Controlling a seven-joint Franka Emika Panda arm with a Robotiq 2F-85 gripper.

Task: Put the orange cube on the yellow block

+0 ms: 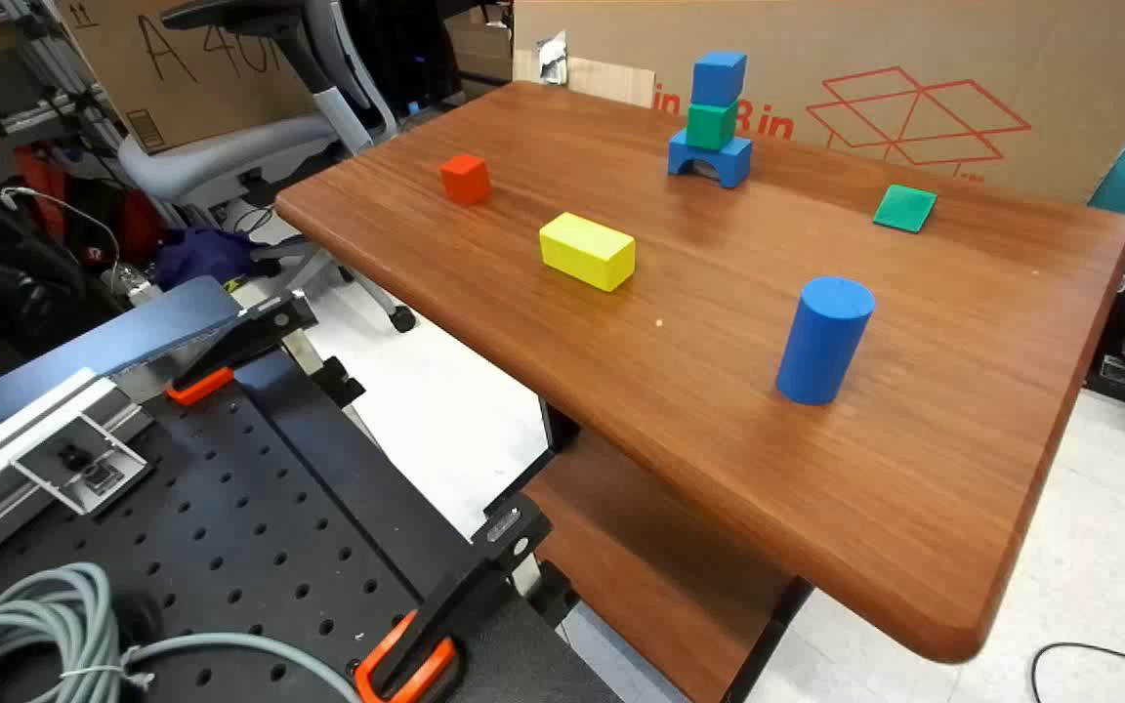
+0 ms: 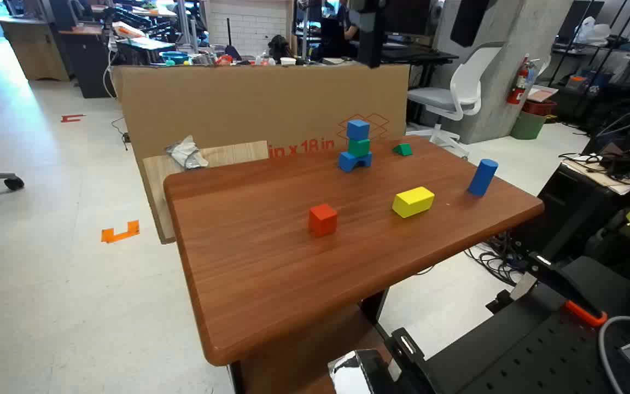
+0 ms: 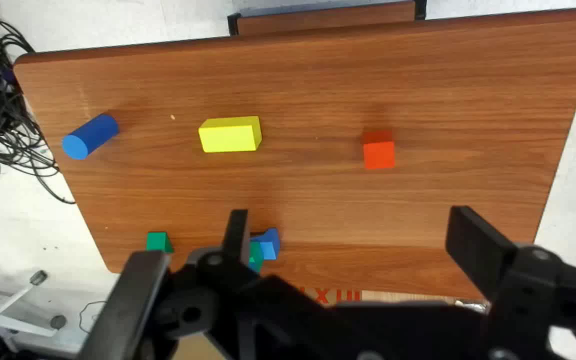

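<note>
The orange cube (image 1: 465, 180) rests on the brown table, and it also shows in an exterior view (image 2: 322, 220) and in the wrist view (image 3: 379, 154). The yellow block (image 1: 587, 252) lies flat on the table apart from the cube, and it shows in an exterior view (image 2: 413, 202) and the wrist view (image 3: 230, 135). Nothing sits on the yellow block. My gripper (image 3: 350, 214) is open and empty in the wrist view, high above the table. Its dark fingers (image 2: 418, 53) hang in at the top edge of an exterior view, well above the blocks.
A stack of a blue arch (image 1: 709, 158), green block (image 1: 712, 125) and blue cube (image 1: 719, 78) stands near the cardboard-side edge. A blue cylinder (image 1: 824, 342) stands upright beyond the yellow block. A green wedge (image 1: 904, 208) lies nearby. Large cardboard (image 2: 260, 109) borders the table (image 2: 271, 273).
</note>
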